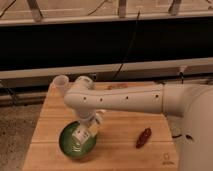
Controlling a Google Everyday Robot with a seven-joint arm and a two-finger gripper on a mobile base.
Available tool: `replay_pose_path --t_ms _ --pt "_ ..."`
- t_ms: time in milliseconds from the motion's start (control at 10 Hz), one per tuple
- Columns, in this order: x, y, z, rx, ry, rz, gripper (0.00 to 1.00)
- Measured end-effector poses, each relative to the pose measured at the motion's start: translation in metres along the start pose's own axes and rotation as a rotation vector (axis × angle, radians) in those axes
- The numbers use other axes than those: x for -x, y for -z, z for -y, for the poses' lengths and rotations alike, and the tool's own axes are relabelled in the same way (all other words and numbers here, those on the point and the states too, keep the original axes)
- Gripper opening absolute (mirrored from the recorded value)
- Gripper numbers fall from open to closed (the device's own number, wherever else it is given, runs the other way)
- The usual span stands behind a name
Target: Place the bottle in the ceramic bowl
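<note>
The dark-green ceramic bowl sits near the front left of the wooden table. The arm reaches in from the right and bends down over the bowl. Its gripper hangs just above the bowl's right side. The small whitish bottle is tilted at the gripper's tip, over the bowl, and the gripper looks shut on it. Whether the bottle touches the bowl's bottom I cannot tell.
A translucent white cup stands at the table's back left corner. A dark red object lies front right. A small brownish item rests at the back edge. The wooden table ends close to the bowl at the front and left.
</note>
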Motion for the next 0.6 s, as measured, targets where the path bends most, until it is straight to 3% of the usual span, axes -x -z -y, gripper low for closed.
replay_pose_path --t_ms 600 --pt "0.0033 -0.0020 0.0014 -0.004 0.045 0.002 0.15"
